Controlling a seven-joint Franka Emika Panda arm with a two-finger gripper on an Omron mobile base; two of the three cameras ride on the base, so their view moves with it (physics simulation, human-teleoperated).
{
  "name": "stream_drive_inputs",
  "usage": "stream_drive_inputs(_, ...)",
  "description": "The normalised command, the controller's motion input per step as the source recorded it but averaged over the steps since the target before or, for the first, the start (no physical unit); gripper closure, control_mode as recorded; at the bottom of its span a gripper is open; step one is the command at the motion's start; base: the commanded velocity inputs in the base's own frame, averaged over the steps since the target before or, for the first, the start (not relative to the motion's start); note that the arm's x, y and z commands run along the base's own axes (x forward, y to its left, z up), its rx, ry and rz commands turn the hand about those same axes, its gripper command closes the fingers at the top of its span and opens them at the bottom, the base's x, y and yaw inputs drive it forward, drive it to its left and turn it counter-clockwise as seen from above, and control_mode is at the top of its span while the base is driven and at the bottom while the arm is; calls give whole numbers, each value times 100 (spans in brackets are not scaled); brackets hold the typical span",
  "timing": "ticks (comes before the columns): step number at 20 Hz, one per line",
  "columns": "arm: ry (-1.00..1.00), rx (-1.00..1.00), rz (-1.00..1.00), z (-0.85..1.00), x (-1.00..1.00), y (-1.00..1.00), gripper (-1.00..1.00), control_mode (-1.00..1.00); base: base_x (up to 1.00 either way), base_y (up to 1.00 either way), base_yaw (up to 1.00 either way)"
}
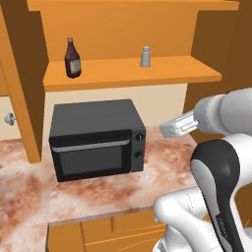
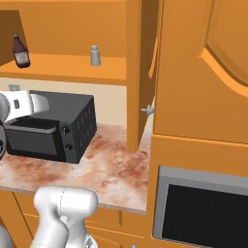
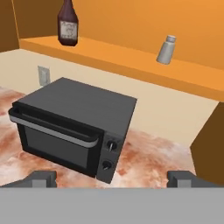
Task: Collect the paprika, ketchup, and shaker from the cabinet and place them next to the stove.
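On the open shelf of the cabinet [image 1: 133, 74], the ketchup [image 1: 73, 59] was seen standing upright toward the left, and the shaker [image 1: 145, 57] was seen upright well apart from it, further right. No squat green-lidded jar could be made out on the visible part of the shelf, so the whereabouts of the paprika could not be told. The tool [image 3: 112, 178] was held out above the counter [image 1: 162, 162], below shelf level, its fingers spread wide apart and nothing between them.

Several risks were judged from this position. The black microwave [image 1: 96, 140] stood directly under the shelf, so it could be struck by the arm if the reach were made low. The shelf's front edge could be caught by a finger if the tool were raised too close in. The ketchup, being tall and narrow-necked, was judged liable to be toppled by an off-centre approach, and the small rounded shaker could be pushed back or squeezed out of a poorly squared grip. An open cabinet door [image 2: 138, 72] stood beside the shelf and could be clipped.
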Motion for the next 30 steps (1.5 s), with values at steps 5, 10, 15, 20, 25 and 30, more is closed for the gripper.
stream_drive_inputs(5, -3, 10, 0, 35, 8, 0, -100, -100, 0, 0, 0)
stream_drive_inputs(10, -6, 1, 0, 8, 3, 0, -100, -100, 0, 0, 0)
stream_drive_inputs(15, 0, 0, 0, 0, 0, 0, -100, -100, 0, 0, 0)
stream_drive_inputs(20, -2, 0, 0, 0, 9, 0, -100, -100, 0, 0, 0)
stream_drive_inputs(25, -6, 0, 0, 0, 10, 0, -100, -100, 0, 0, 0)
stream_drive_inputs(30, -5, 1, 0, 0, 23, -6, -100, -100, 0, 0, 0)
